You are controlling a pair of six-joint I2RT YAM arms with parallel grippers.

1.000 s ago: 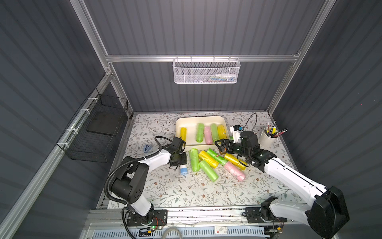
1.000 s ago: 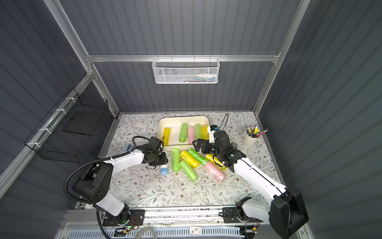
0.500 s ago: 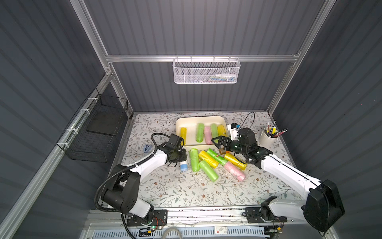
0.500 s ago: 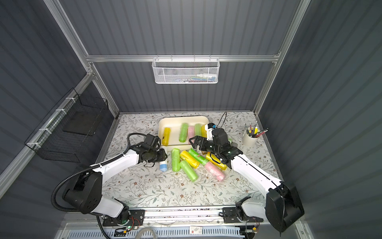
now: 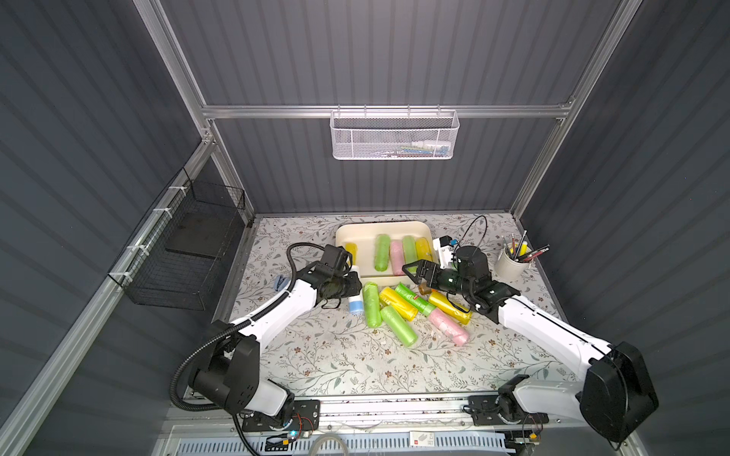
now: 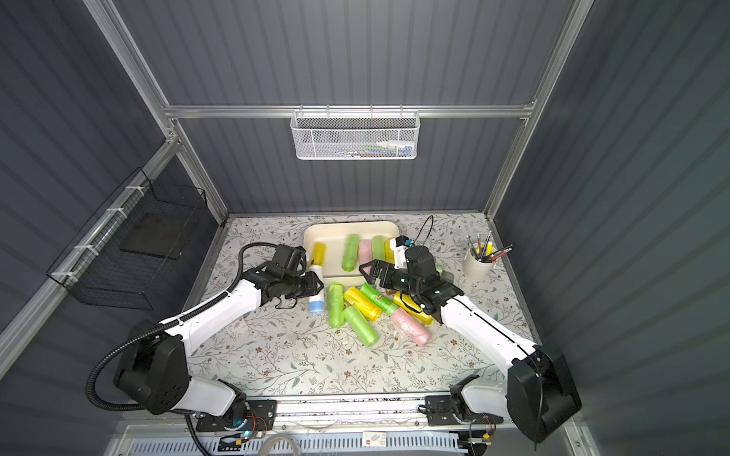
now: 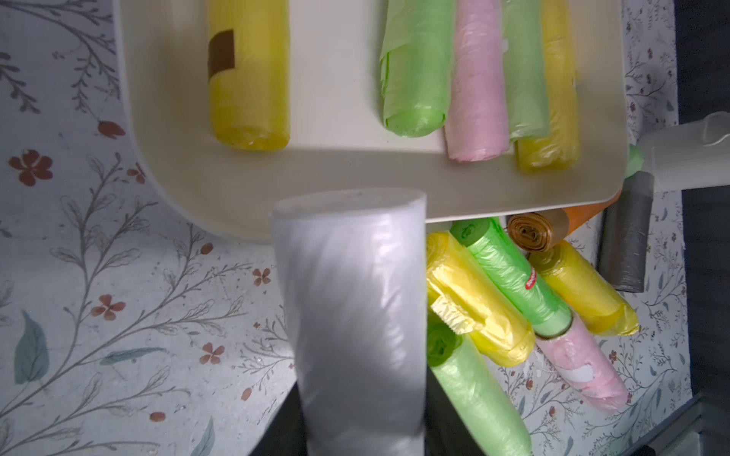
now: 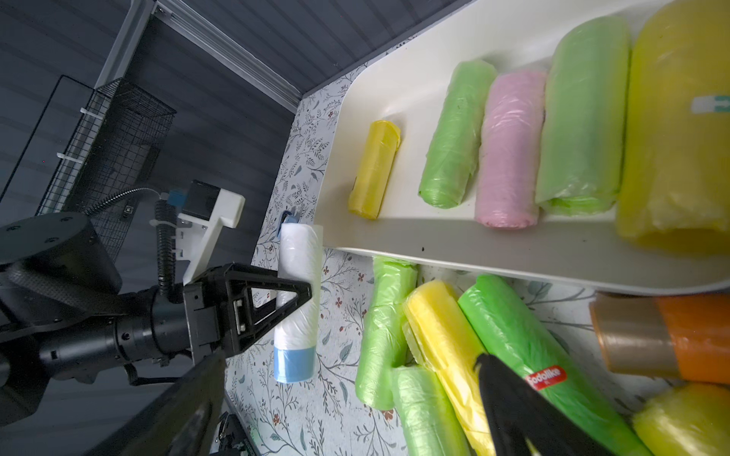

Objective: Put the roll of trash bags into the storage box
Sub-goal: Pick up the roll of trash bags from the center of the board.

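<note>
I hold the white trash bag roll (image 6: 315, 303) in left pincer (image 6: 316, 286), right pincer (image 6: 365, 276) open; next should lift it over storage box (image 6: 334, 256) wall.

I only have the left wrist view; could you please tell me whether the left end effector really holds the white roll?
Observer: Yes, the left end effector is shut on the white roll, around its middle.
Operator: Is that roll plain white all along?
Observer: No, its end away from the storage box is light blue.
Operator: Where is the right end effector?
Observer: The right end effector is open and empty, over the box's near wall.
</note>
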